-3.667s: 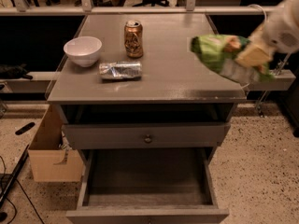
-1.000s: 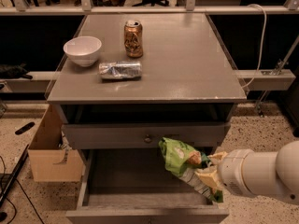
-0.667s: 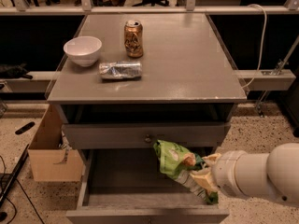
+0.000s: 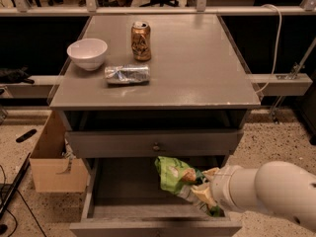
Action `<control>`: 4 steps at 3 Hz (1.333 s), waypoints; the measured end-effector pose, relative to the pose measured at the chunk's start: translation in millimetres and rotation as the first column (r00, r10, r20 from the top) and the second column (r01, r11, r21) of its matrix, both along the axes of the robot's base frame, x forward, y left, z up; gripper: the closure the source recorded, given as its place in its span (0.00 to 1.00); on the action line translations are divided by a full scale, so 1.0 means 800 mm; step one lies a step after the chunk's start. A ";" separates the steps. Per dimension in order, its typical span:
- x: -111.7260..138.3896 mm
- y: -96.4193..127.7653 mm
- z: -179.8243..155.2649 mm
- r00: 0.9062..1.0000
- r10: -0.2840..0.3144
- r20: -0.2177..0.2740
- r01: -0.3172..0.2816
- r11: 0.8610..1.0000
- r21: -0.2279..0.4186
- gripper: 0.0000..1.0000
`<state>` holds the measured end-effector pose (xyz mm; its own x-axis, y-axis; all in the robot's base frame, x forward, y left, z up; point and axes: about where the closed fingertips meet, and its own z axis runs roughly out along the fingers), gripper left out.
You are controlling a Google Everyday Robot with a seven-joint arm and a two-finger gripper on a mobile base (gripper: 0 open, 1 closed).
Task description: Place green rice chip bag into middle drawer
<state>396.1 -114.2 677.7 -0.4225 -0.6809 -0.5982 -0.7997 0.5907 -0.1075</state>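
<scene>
Gripper (image 4: 201, 190) sits over the right half of the open middle drawer (image 4: 123, 184), jaws clenched on the lower end of the green rice chip bag (image 4: 173, 174). Bag appears clear of the drawer floor, its top tilted left, just under the knobbed drawer front (image 4: 153, 143). Risks: releasing here may let the light foil tumble over the front lip; lowering may catch the arm on the right wall; crinkled foil may cling to a finger
</scene>
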 end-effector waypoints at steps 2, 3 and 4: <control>0.052 -0.023 -0.076 1.000 -0.003 0.010 0.003 0.998 -0.057 1.00; 0.052 -0.023 -0.076 1.000 -0.003 0.010 0.003 0.998 -0.057 1.00; 0.053 -0.015 -0.092 1.000 0.006 0.005 -0.006 0.996 -0.093 1.00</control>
<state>438.3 -126.6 604.5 -0.4152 -0.7361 -0.5345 -0.8025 0.5731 -0.1660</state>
